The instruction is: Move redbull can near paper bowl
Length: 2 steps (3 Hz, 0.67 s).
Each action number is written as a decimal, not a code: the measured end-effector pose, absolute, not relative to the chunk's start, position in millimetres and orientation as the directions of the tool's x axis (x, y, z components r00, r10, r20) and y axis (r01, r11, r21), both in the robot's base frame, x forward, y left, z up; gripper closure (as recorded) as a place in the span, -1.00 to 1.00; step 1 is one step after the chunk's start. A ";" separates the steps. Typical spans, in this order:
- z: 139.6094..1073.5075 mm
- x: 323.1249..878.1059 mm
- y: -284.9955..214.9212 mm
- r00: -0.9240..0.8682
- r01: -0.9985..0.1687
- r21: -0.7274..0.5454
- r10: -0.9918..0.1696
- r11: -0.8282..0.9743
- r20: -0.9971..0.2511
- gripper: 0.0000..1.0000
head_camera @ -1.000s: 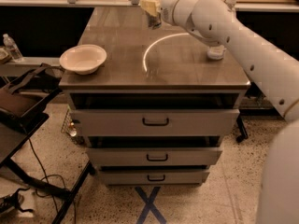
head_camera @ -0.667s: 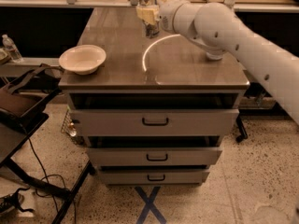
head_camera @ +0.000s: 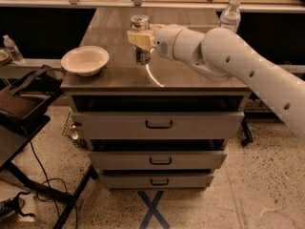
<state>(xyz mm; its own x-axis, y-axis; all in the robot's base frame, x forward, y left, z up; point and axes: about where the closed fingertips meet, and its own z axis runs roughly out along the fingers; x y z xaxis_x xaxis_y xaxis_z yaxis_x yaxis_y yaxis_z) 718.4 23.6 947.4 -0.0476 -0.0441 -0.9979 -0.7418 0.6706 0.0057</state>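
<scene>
We are watching the gripper (head_camera: 139, 39) clamping its cream fingers around the middle of the redbull can (head_camera: 140, 23), which is standing upright over the wooden tabletop (head_camera: 109, 32) (whether its base is touching the wood, we cannot tell). The paper bowl (head_camera: 85, 60) is sitting by the table's front left corner, left of the can and apart from it. A water bottle (head_camera: 230, 14) is standing at the far right.

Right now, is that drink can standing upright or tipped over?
Upright. The can has its shiny top facing up and its sides vertical, with the claw closed around its middle, right of the bowl.
</scene>
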 end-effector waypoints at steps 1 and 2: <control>941.2 706.6 42.9 -0.033 -0.792 0.021 -0.008 0.611 -0.999 1.00; 921.4 704.5 56.2 -0.021 -0.833 0.030 0.023 0.552 -1.000 1.00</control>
<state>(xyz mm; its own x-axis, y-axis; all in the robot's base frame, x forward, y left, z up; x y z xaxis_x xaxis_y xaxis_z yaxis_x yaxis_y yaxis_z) 704.5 56.2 921.4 -0.0212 0.0226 -0.9995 -0.8334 0.5518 0.0302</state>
